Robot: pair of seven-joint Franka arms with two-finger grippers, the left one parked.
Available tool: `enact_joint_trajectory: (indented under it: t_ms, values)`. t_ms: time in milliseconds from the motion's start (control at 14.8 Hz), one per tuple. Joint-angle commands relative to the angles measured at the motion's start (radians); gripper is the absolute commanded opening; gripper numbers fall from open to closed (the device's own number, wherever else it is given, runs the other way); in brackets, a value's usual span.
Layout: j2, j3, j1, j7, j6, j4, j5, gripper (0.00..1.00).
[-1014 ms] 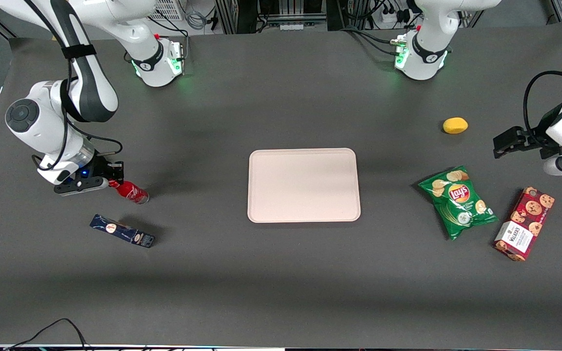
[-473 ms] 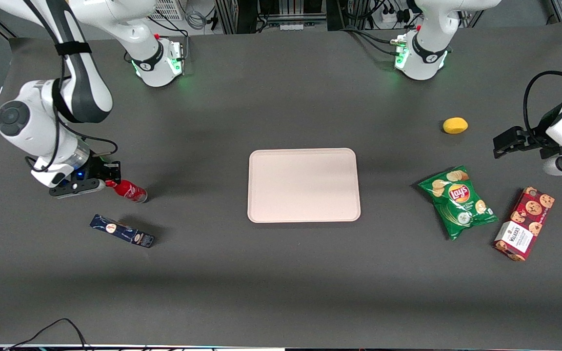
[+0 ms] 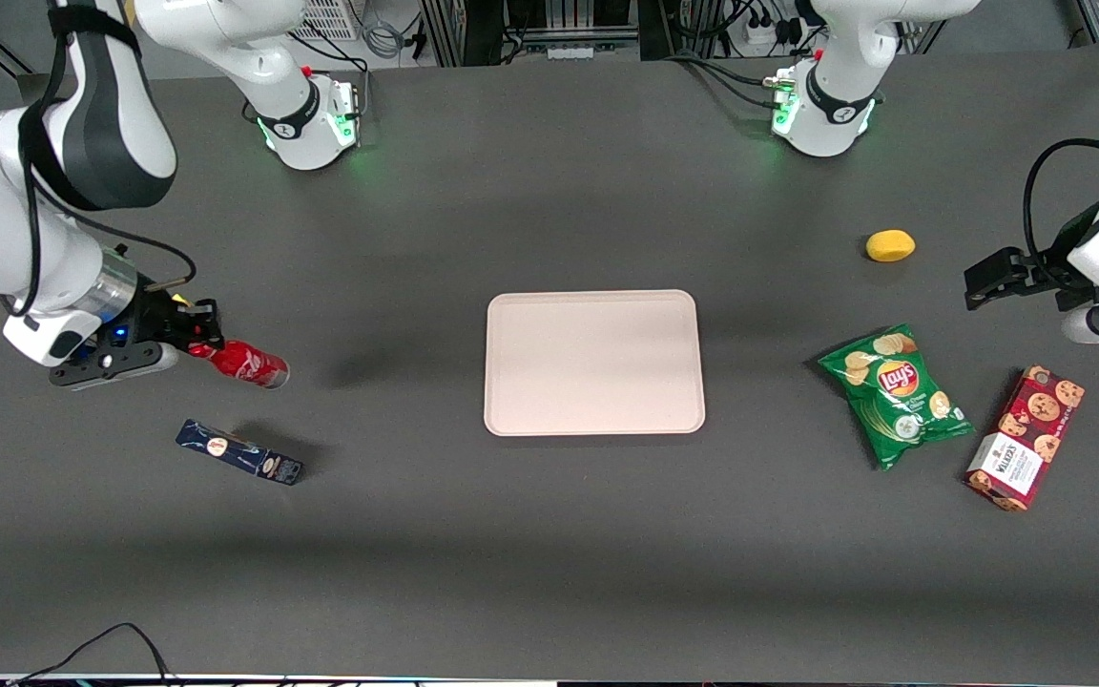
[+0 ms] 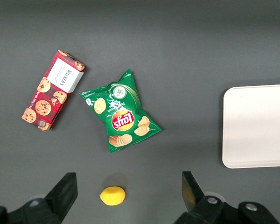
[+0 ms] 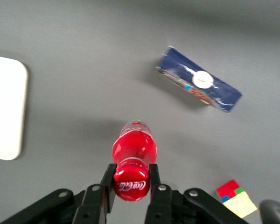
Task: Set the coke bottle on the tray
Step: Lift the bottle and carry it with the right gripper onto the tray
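Coke bottle [image 3: 246, 364] is riding off the worktop [image 3: 549, 534], upright, cap end in the claw [image 3: 195, 342], base pointing down. Bottle is sitting at the working arm's end, well apart from the tray, with the dark blue box [image 3: 238, 451] nearer the front camera. Judging it light, rigid, glossy and so slippery; the cap and neck are giving a narrow but firm hold. Claw is pinching narrow, fingers [image 5: 154, 176] pressing either side of the red cap [image 5: 130, 185]. Nothing else is touching it.
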Motion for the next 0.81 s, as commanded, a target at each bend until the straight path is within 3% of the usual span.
enact_joint_trajectory:
  t_ms: [0, 338, 743]
  values:
    - [0.014, 0.108, 0.007, 0.153, -0.078, 0.116, 0.018, 0.0]
    - [0.084, 0.281, 0.011, 0.416, -0.08, 0.226, 0.018, 0.0]
    - [0.284, 0.372, 0.111, 0.738, -0.077, 0.427, 0.0, 0.0]
